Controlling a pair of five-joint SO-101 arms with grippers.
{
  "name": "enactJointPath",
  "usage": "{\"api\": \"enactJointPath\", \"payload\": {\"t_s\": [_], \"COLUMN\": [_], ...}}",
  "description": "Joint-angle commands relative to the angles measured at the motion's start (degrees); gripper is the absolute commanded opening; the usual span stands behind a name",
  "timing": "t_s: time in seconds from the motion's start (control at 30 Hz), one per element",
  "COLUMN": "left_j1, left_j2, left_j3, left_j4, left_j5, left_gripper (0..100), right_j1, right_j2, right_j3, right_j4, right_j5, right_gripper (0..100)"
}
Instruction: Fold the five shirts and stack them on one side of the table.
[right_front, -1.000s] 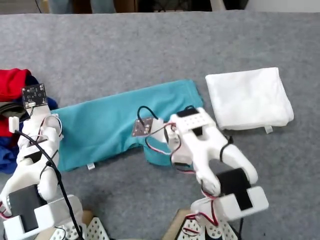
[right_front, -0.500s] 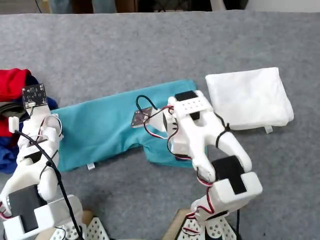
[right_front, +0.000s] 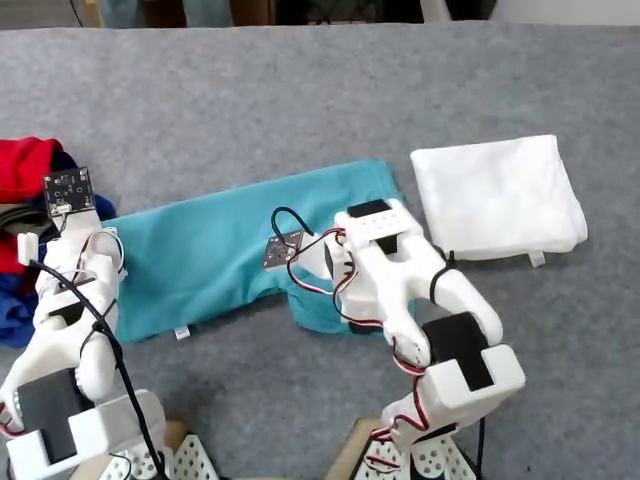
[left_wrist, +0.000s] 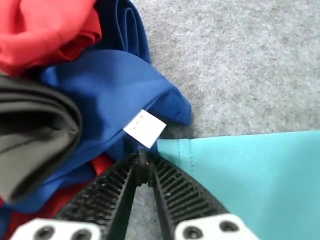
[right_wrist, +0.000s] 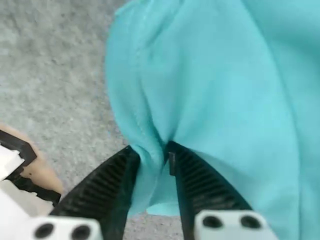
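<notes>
The right end effector (right_wrist: 151, 152) is opening around the near edge of the teal shirt (right_front: 215, 250), while the left end effector (left_wrist: 143, 161) is resting clenched at its corner beside the blue shirt (left_wrist: 100, 90), open worktop (right_front: 300, 90) lying beyond.

- High view: I saw bright, even overhead light across the grey table (right_front: 300, 90); shadows were soft & short.
- White shirt (right_front: 497, 196) was the brightest patch, nearly washed out, w/ faint folds.
- A thin dim band ran under the teal shirt (right_front: 200, 260) along its near edge.
- Left wrist view: the blue shirt (left_wrist: 100, 90) had deep shadow in its folds & a dark rim on the table by its corner. The black shirt (left_wrist: 35, 130) showed a grey sheen.
- Right wrist view: teal cloth was bright away from the right gripper (right_wrist: 152, 150), shaded in the crease.
</notes>
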Motion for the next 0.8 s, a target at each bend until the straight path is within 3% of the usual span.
{"api": "enactJointPath", "payload": {"t_s": [0.0, 0.17, 0.43, 0.6, 0.77], "left_j1": [0.22, 0.22, 0.22, 0.22, 0.22], "left_j2": [-1.85, -1.67, -1.76, -1.85, -1.93], "left_j3": [-0.40, -0.48, -0.40, -0.31, -0.31], "left_j4": [-0.70, -0.70, -0.70, -0.70, -0.70], "left_j5": [0.44, 0.44, 0.44, 0.44, 0.44], "left_gripper": [3, 3, 3, 3, 3], "right_j1": [-0.26, -0.26, -0.35, -2.02, -2.99], "right_j2": [0.84, 0.92, 1.27, 1.27, 1.19], "right_j3": [0.75, 0.04, 0.22, 3.91, 5.14], "right_j4": [-2.90, -0.26, -0.18, -6.42, -8.88], "right_j5": [-0.44, -0.53, -0.53, -3.16, -3.34], "right_gripper": [15.5, 21.0, 21.0, 20.9, 9.3]}}
